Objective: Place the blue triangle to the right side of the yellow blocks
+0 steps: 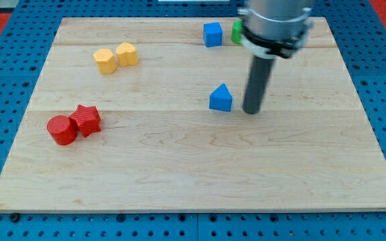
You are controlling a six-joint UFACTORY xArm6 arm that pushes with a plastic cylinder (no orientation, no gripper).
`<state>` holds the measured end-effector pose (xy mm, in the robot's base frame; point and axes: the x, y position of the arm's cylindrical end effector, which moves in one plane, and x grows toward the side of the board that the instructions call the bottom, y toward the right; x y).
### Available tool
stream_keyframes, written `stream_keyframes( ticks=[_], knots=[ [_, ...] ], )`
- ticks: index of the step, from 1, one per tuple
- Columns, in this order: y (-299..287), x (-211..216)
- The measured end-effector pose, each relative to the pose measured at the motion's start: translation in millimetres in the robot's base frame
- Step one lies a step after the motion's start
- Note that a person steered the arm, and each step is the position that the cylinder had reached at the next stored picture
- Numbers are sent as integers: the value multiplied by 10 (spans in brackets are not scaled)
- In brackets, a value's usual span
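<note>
The blue triangle (221,98) lies near the middle of the wooden board (193,167). Two yellow blocks lie touching at the view's upper left: one (104,61) to the left and one (126,53) to the right. My tip (250,111) rests on the board just to the right of the blue triangle, with a small gap between them. The triangle lies well to the right of and below the yellow blocks.
A blue cube (212,34) sits at the view's top. A green block (236,31) beside it is partly hidden by the arm. A red cylinder (62,130) and a red star-shaped block (86,120) touch at the view's left.
</note>
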<state>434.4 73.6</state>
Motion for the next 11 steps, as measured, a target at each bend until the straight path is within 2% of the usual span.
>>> stream_keyframes(
  ticks=[1,2,3,4,5,6,8,11],
  knots=[
    [-608,-156],
    [-965,-156],
    [-1009,15],
    [-1317,82],
    [-1675,-232],
    [-1757,-421],
    [-1349,-313],
    [-1303,-843]
  ],
)
